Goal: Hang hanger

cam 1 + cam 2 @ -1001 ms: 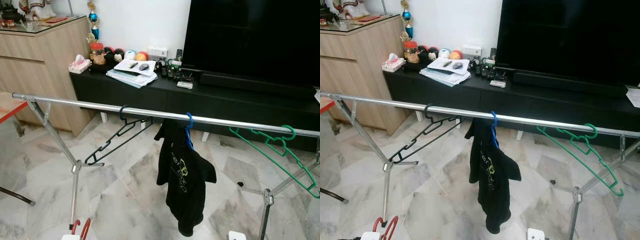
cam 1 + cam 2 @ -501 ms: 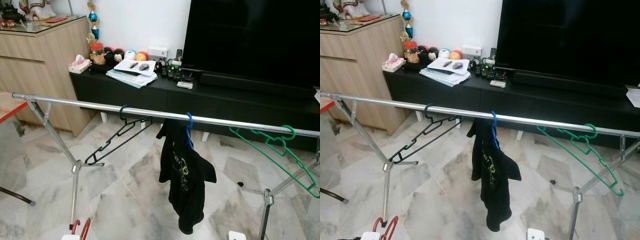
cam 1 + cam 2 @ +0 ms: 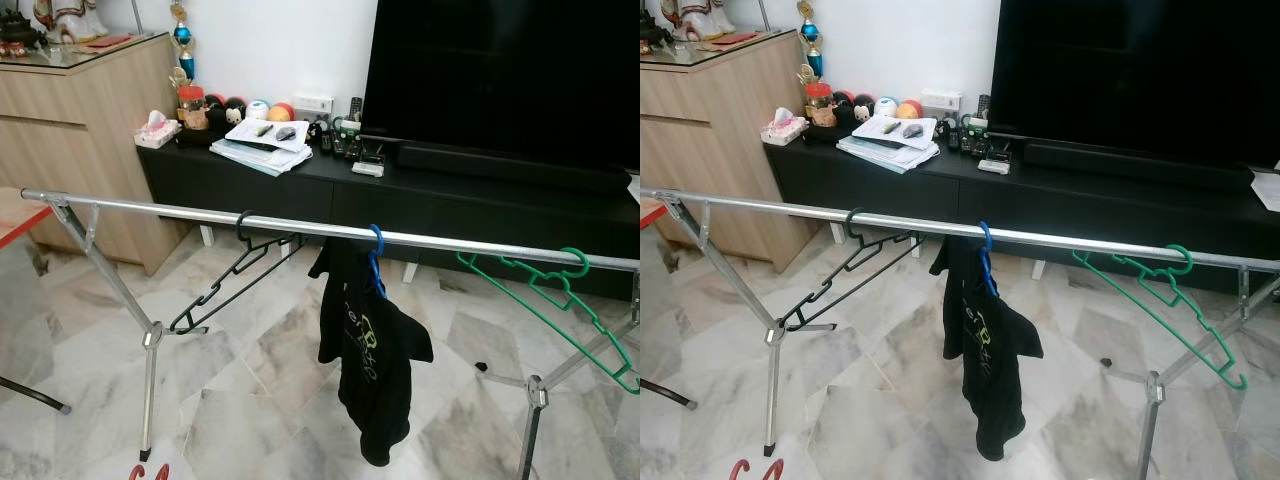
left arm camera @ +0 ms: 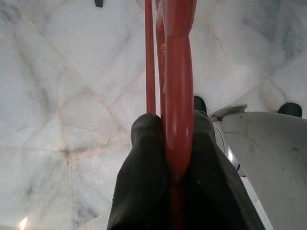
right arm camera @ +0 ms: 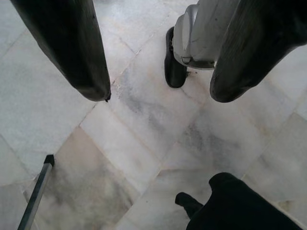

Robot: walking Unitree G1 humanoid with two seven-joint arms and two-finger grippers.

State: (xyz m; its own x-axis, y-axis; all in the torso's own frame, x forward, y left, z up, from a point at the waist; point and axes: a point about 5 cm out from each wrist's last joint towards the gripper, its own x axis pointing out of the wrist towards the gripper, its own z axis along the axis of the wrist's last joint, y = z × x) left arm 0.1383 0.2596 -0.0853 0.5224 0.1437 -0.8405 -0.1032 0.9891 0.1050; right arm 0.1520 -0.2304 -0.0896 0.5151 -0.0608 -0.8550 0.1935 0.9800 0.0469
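Red plastic between my left fingers: the left gripper [image 4: 175, 143] is clenched on the red hanger [image 4: 177, 72], one black finger pressed to each side of its bar, and the rest of the hanger runs straight out beyond the fingertips over the marble floor [image 4: 62, 91]. In the head views I see just the top of that red hanger [image 3: 148, 471] at the lower edge, well below the rail. So it is in my grasp, low down, apart from the rack.

Right gripper [image 5: 158, 93]: fingers released and spread wide, nothing between them. Past the fingertips lies bare marble, a robot foot, and the dark hem of the black garment [image 5: 240, 203].

Ahead, the silver rail [image 3: 170, 209] of the drying rack spans the view. Hooked on it:
- black hanger [image 3: 232, 280], tilted, toward the left end
- blue hanger [image 3: 378, 262] at mid-rail, carrying the black garment [image 3: 370, 360]
- green hanger [image 3: 560, 300], tilted, toward the right end

Behind the rack stands a black TV console [image 3: 440, 200] with a large television [image 3: 510, 80], beside a wooden cabinet [image 3: 80, 130].
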